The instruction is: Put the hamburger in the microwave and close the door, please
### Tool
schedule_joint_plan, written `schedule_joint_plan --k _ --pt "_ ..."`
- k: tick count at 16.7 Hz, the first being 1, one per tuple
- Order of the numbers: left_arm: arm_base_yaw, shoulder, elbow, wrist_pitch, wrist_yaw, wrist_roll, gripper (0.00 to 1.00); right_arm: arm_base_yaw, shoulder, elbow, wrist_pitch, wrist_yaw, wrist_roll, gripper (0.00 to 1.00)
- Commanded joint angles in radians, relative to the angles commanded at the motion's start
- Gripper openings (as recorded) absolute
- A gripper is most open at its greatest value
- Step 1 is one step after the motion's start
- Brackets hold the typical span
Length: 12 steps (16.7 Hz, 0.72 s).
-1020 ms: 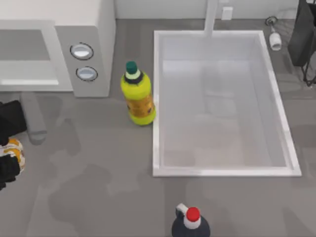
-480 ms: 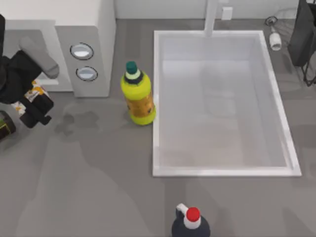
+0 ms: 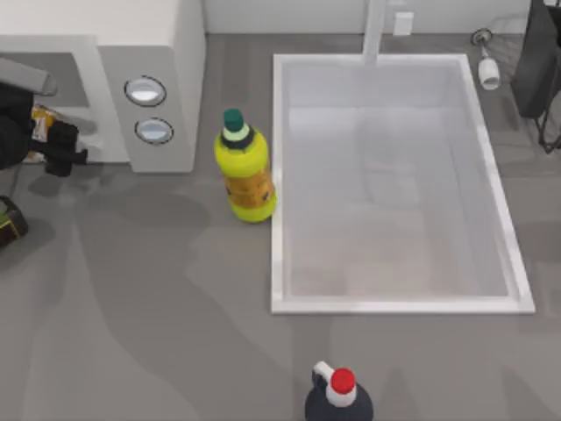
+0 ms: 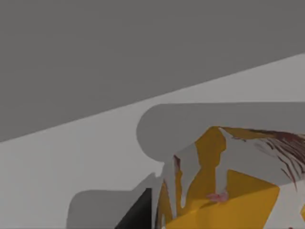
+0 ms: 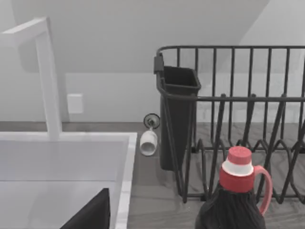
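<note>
My left gripper (image 3: 51, 133) is shut on the hamburger (image 3: 40, 115), a white lump with orange-yellow blotches. It holds it at the mouth of the microwave (image 3: 166, 53), at the table's far left, level with the two silver dials (image 3: 145, 90). In the left wrist view the hamburger (image 4: 228, 191) sits close up between the jaws over a pale grey surface. I cannot tell the door apart from the microwave's front. Part of my right gripper (image 5: 90, 214) shows only in its own wrist view, by the sink's right rim.
A yellow bottle with a green cap (image 3: 244, 167) stands between the microwave and the white sink (image 3: 279, 175). A dark red-capped bottle (image 3: 338, 395) stands at the front edge. A small dark object (image 3: 9, 224) lies at the left edge. A black dish rack (image 5: 238, 119) stands far right.
My left gripper has carried the hamburger from the table's left front edge up and back to the microwave's opening. The bottles have not moved.
</note>
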Motion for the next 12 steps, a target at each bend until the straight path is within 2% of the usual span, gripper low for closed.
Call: schedule_joint_plan --k 3,6,9,12 --pt "0.04 0.074 -0.028 0.253 0.014 -0.124 0.0 0.0 0.0 0.0 0.0 0.0 0.0 1.0" --pt "0.074 0.124 -0.039 0.425 0.023 -0.215 0.0 0.0 0.0 0.0 0.0 0.0 0.0 1.0" --pt "0.093 0.147 -0.04 0.503 0.026 -0.261 0.0 0.0 0.0 0.0 0.0 0.0 0.0 1.0" --pt "0.094 0.148 -0.04 0.508 0.027 -0.264 0.0 0.0 0.0 0.0 0.0 0.0 0.0 1.0"
